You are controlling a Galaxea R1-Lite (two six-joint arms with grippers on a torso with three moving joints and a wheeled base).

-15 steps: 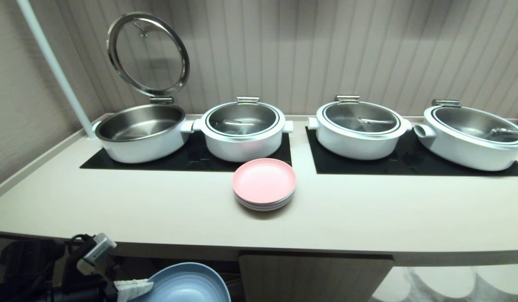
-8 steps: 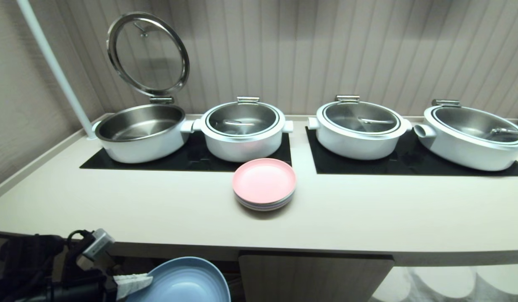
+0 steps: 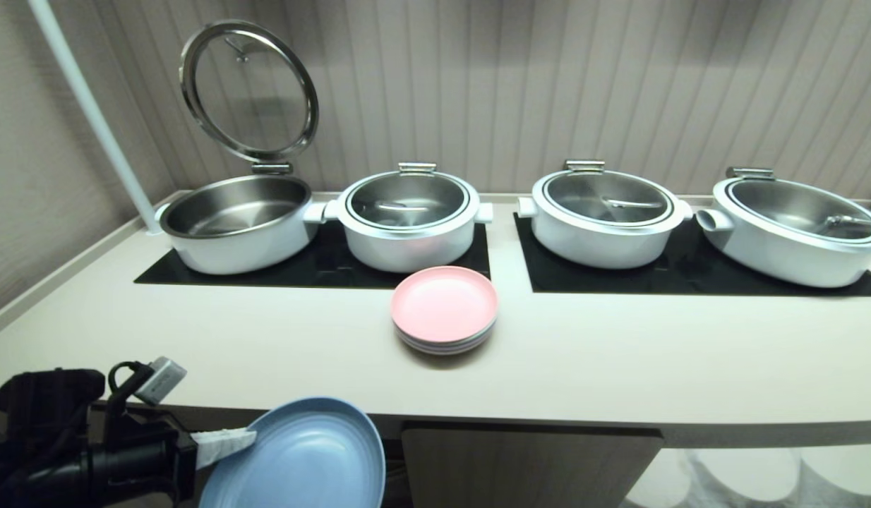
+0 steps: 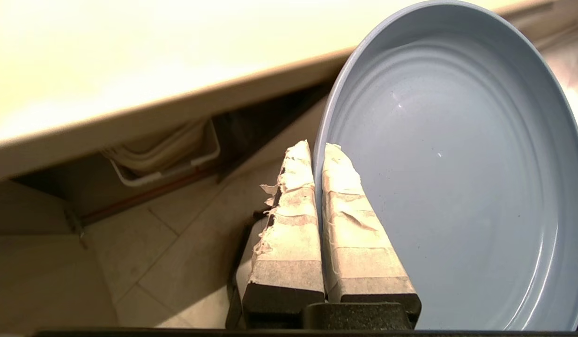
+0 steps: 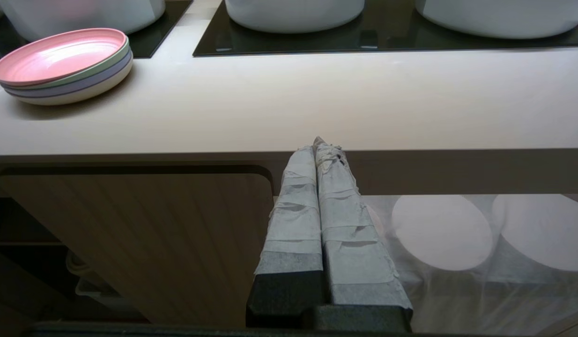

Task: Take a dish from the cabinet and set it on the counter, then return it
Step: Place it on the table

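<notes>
The blue dish (image 3: 301, 458) hangs tilted in front of the counter (image 3: 266, 353), its upper rim level with the counter's front edge. My left gripper (image 3: 227, 441) is shut on the dish's left rim. In the left wrist view the taped fingers (image 4: 289, 206) pinch the rim of the dish (image 4: 457, 178) between them. The cabinet (image 3: 527, 466) shows below the counter, with a closed fluted door (image 5: 139, 243) and a dark open bay to its left. My right gripper (image 5: 319, 147) is shut on nothing, parked in front of the counter's edge.
A pink-topped stack of plates (image 3: 444, 309) sits mid-counter. Four white pots stand on black mats (image 3: 322, 264) behind it; the leftmost pot (image 3: 234, 222) has its glass lid (image 3: 248, 92) raised. A white bin (image 4: 167, 154) sits under the counter.
My left gripper has lifted the blue dish upward from below the counter's edge to level with it. The right arm has stayed still.
</notes>
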